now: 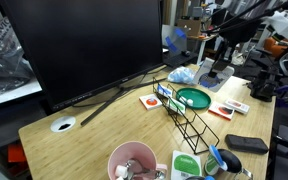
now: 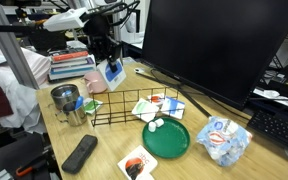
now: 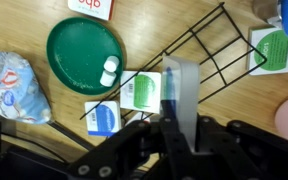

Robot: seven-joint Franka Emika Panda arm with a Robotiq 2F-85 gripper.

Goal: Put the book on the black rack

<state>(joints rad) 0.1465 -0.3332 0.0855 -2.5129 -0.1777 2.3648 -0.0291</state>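
Book (image 2: 113, 74) clamped in the fingers (image 2: 106, 60), not yet on the black rack (image 2: 134, 108).
In an exterior view it hangs above the worktop (image 2: 99, 138), near the rack's end. In the wrist view it stands edge-on, rack wires below.

Wire rack (image 2: 134, 108) on the table (image 2: 106, 140) before the monitor (image 2: 214, 45), bowl (image 2: 166, 140) just beside the rack, plastic bag (image 2: 225, 140) beside the bowl, book (image 2: 112, 73) raised above one rack end.
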